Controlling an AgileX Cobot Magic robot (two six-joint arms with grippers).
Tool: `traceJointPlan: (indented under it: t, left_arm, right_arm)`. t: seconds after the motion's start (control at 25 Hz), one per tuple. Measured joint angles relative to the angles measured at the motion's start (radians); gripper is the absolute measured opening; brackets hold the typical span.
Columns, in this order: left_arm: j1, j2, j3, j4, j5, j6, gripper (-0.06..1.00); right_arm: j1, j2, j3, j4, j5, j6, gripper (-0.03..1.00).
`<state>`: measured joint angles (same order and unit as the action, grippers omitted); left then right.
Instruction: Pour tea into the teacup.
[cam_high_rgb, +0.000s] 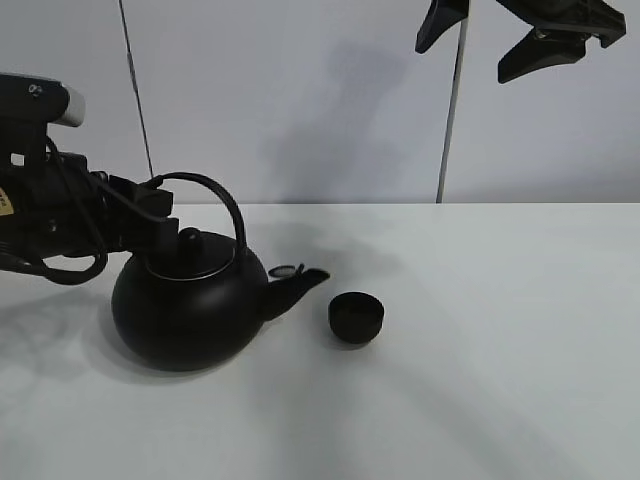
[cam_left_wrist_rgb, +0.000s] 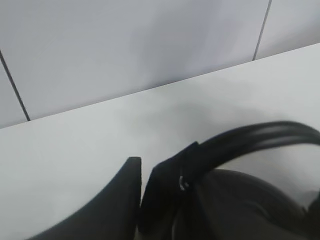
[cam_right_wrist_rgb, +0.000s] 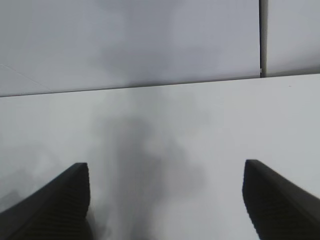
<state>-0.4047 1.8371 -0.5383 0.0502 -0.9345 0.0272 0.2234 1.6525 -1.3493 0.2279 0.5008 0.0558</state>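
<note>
We see a white table (cam_high_rgb: 480, 380) filling the lower part of the exterior view, backed by a pale panelled wall (cam_high_rgb: 320, 90). On the left side of the table sits the big round black kettle (cam_high_rgb: 185, 305), upright, its lid knob on top and its spout (cam_high_rgb: 298, 285) pointing toward the middle of the table. Our left arm (cam_high_rgb: 50, 215) reaches in from the left edge, and the left gripper (cam_high_rgb: 150, 205) is clenched on the kettle's arched handle (cam_high_rgb: 215, 195) near its left end; in the left wrist view we see the dark fingers (cam_left_wrist_rgb: 162, 192) pressed close together with the handle (cam_left_wrist_rgb: 260, 135) running out from between them. The right gripper (cam_high_rgb: 520, 35) hangs high at the top right, well apart from everything on the table, its fingers (cam_right_wrist_rgb: 60, 205) spread wide and holding nothing. The teacup (cam_high_rgb: 356, 317), small, black and bowl-shaped, stands upright on the table just beside the spout tip, a little lower and to the right of it, not touching the kettle.
</note>
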Motion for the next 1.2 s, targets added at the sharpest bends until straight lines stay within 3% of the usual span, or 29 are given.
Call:
traceJointPlan:
  t: [0.2,0.6,1.0,1.2]
  left_arm:
    - [0.000,-0.001,-0.001,0.010,-0.030,-0.057,0.35]
    - [0.000,-0.019,-0.001,0.033,-0.026,-0.063,0.56]
    - [0.000,-0.152,-0.001,0.096,0.205,-0.063,0.61]
    - [0.000,-0.201,0.046,0.092,0.196,-0.067,0.61]
  right_arm:
    - [0.000,0.000,0.000,0.000,0.001,0.000,0.58]
    - [0.000,0.000,0.000,0.000,0.001,0.000,0.58]
    - [0.000,0.000,0.000,0.000,0.001,0.000,0.58]
    - [0.000,0.000,0.000,0.000,0.000,0.000,0.58]
